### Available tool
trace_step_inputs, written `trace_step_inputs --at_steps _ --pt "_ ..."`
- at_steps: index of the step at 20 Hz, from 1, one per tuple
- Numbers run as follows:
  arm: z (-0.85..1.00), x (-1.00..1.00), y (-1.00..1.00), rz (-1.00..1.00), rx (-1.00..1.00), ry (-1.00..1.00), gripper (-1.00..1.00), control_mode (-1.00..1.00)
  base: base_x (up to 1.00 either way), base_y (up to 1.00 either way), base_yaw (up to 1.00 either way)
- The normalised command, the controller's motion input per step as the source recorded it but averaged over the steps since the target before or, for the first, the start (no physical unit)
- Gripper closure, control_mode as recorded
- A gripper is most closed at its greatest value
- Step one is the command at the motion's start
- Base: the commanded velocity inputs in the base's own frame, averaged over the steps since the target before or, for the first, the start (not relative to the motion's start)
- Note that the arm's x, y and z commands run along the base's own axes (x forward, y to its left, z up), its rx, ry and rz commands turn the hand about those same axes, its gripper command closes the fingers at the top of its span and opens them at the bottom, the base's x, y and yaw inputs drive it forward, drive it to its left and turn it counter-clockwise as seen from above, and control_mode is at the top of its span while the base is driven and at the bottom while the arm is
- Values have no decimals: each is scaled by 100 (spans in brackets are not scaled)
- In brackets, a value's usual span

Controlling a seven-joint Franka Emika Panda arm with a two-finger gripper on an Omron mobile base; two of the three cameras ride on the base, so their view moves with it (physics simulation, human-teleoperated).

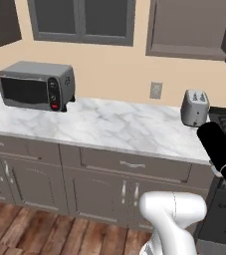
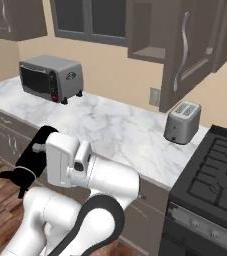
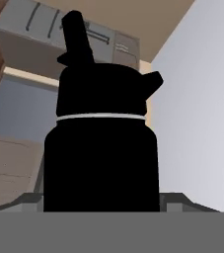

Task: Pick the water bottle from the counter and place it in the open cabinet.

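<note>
The water bottle is all black with a thin white ring under its cap, and it looms close in the hand view. My gripper is shut on it, and the fingertips show on either side of the bottle. In the right base view the bottle hangs tilted in front of the lower cabinet fronts, cap end pointing down and left, off the counter. Its rounded base end shows at the right edge of the left base view. The open cabinet is high on the wall, above and right of the gripper.
A microwave stands at the counter's left and a toaster at its right, below the cabinet. The cabinet's door hangs swung open above the toaster. A black stove adjoins the counter on the right. Dark glass panels sit above the counter.
</note>
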Motion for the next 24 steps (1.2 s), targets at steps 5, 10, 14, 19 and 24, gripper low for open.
trace_step_inputs --at_steps 5,10,14,19,24 --pt "0 0 0 0 0 0 100 100 10 60 -23" --pt "0 0 0 0 0 0 100 100 11 67 -21" --pt "0 0 0 0 0 0 100 100 8 48 -21" --pt "0 0 0 0 0 0 100 100 0 0 -17" --pt "0 0 0 0 0 0 100 100 0 -1 -20"
